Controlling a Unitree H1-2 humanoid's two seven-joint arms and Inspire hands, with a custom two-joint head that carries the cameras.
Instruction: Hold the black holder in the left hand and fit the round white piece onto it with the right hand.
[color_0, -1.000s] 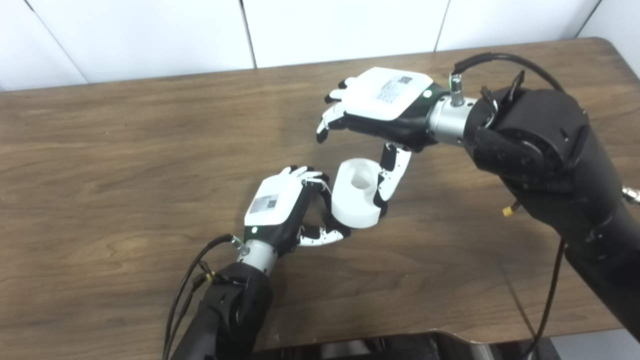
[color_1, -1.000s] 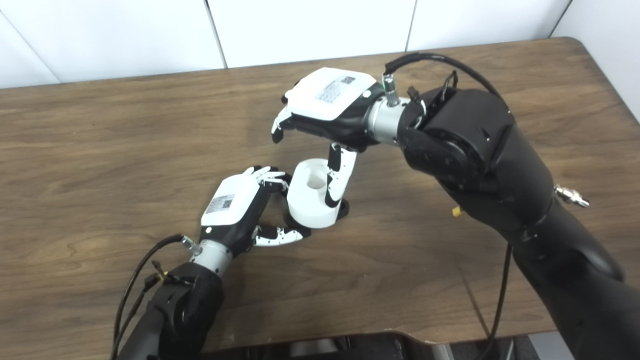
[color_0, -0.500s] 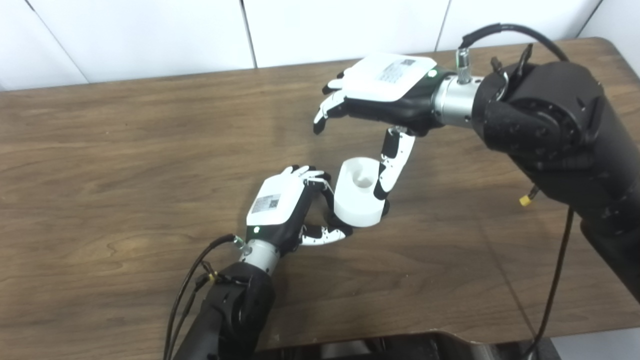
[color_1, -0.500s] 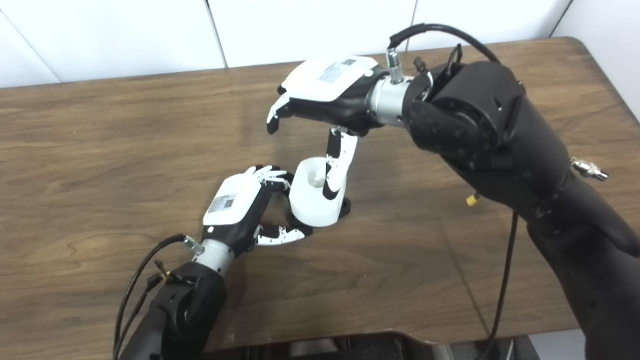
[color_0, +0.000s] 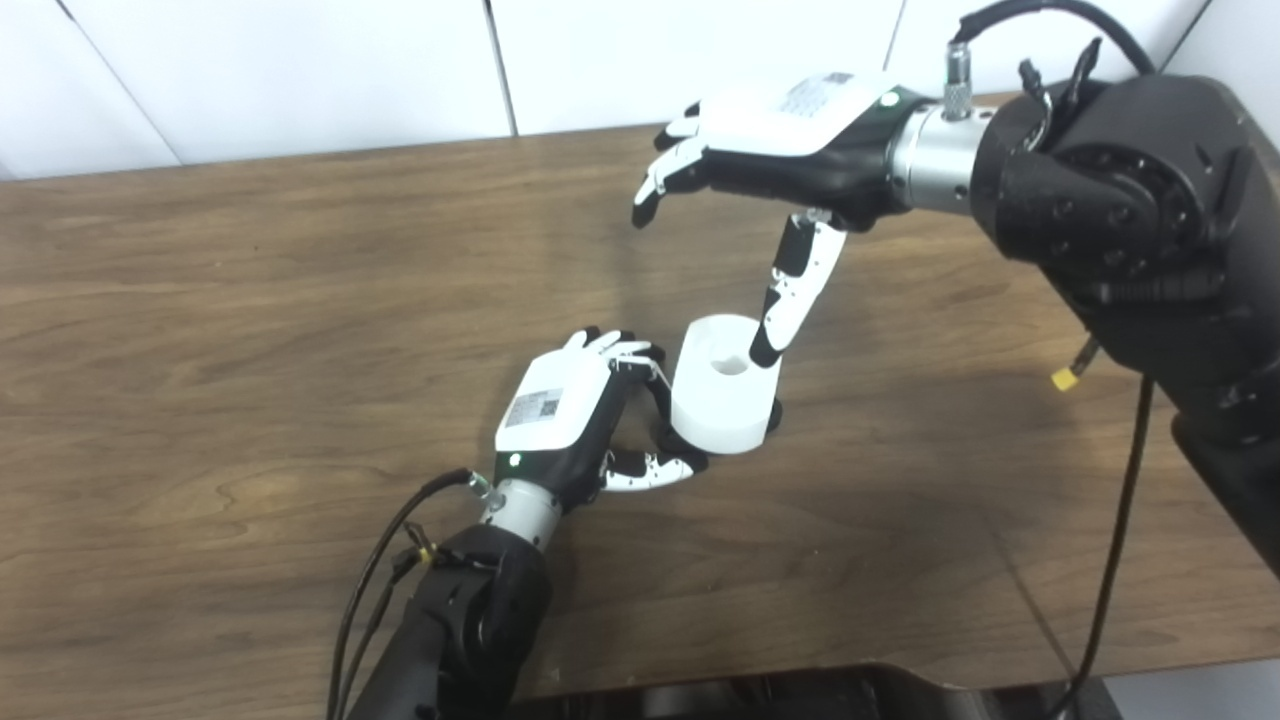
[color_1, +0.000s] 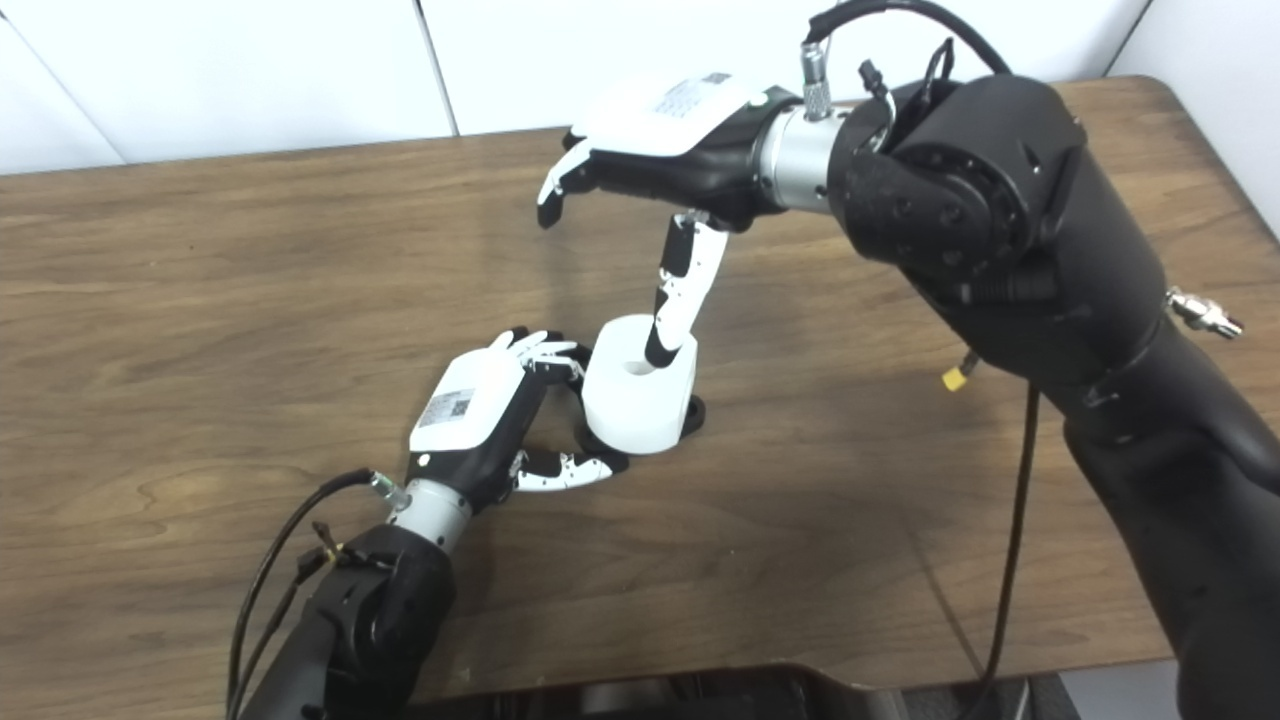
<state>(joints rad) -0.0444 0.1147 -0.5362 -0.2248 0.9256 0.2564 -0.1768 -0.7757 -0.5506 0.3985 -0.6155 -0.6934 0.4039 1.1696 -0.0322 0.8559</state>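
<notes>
The left hand (color_0: 560, 415) rests low on the wooden table (color_0: 250, 300), its fingers curled around the black holder (color_1: 693, 412), mostly hidden beneath the round white piece (color_0: 722, 385) seated on it. Above, the right hand (color_0: 775, 150) hovers with fingers spread, empty, thumb hanging over the piece's rim.

table (color_0: 250, 300): wood grain, smooth, low sheen | round white piece (color_0: 722, 405): matt plastic | right hand (color_0: 790, 150): glossy plastic shell
</notes>
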